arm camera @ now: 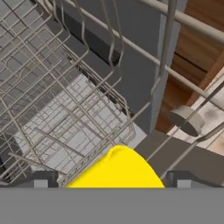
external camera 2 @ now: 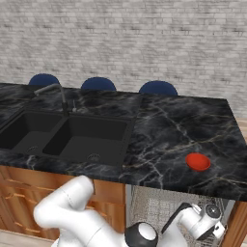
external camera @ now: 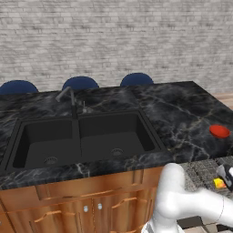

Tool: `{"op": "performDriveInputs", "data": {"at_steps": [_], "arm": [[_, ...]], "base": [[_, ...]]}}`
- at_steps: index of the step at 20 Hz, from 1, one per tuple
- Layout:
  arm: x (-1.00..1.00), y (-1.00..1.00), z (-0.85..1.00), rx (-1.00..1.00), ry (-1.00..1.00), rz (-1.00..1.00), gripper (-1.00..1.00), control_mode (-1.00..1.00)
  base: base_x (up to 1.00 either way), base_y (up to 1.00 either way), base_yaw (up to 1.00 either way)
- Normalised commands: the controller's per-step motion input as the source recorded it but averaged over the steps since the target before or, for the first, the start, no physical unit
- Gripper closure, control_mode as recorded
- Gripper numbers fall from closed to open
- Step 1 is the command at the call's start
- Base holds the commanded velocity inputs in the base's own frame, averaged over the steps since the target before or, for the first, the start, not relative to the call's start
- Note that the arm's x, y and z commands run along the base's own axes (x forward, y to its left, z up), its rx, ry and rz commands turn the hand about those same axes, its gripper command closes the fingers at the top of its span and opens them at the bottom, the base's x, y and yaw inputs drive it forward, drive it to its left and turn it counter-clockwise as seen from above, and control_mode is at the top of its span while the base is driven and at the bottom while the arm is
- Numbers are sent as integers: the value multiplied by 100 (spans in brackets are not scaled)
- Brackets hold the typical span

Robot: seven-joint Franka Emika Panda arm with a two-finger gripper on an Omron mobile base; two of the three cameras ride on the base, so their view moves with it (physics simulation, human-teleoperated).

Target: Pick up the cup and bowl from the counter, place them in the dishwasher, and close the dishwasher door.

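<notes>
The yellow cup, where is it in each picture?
Left base view: the yellow cup peeks out at the lower right edge, beside the gripper, below the counter.
Right base view: I cannot make it out; the arm's wrist covers that spot above the dishwasher rack.
Hand view: it is the big yellow shape at bottom centre, between the fingertips.
Shared landmark: the grey wire rack.

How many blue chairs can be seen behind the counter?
3. All stand beyond the far edge of the counter: the left chair, the middle chair, the right chair. Only their rounded tops show; others may be hidden.
</notes>
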Motion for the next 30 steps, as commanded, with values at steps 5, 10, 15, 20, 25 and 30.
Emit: {"op": "performDriveInputs", "data": {"at_steps": [5, 10, 15, 20, 25, 30], "arm": [[-69, -30, -6, 0, -4, 4, -100, -100], [-57, -31, 5, 0, -7, 3, -100, -100], [-9, -3, 52, 0, -8, 0, -100, -100], [-2, 0, 71, 0, -6, -2, -100, -100], [-11, 0, 60, 1, -4, -1, -100, -100], [-21, 0, 57, 12, -3, -2, -100, -100]], "base": [[0, 0, 0], [0, 0, 0], [0, 0, 0], [0, 0, 0], [0, 0, 0], [0, 0, 0]]}}
